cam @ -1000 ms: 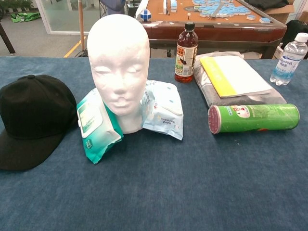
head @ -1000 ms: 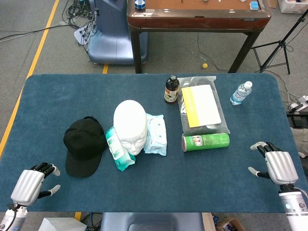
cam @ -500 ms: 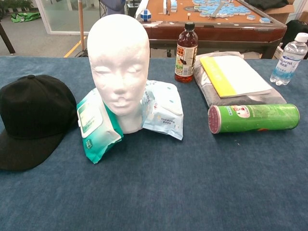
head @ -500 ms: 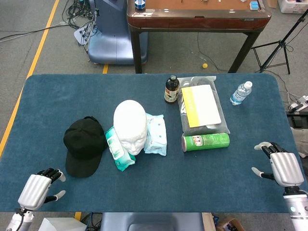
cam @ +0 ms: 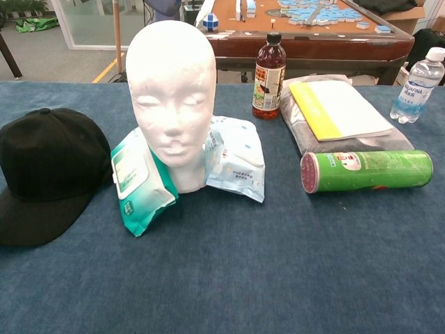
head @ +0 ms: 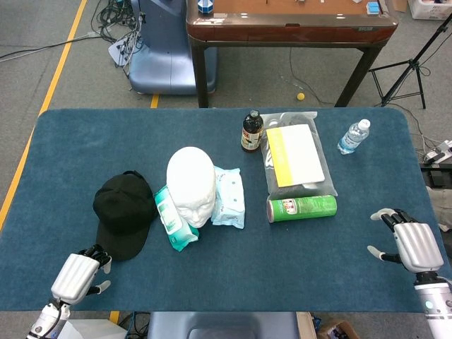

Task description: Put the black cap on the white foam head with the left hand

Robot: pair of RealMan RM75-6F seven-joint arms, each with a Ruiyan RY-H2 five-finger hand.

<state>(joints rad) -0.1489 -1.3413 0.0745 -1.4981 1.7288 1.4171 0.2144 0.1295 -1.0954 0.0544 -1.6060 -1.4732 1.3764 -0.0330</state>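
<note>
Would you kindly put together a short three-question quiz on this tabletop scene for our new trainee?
1. True or false: the black cap already sits on the white foam head.
2. Which lies on its side: (a) the green can, (b) the brown bottle, (c) the water bottle?
3. Fill in: the left hand is near the table's front edge, just in front of the cap's ____.

Key: 1 false, the cap lies on the table left of the head; 2 a; 3 brim.
</note>
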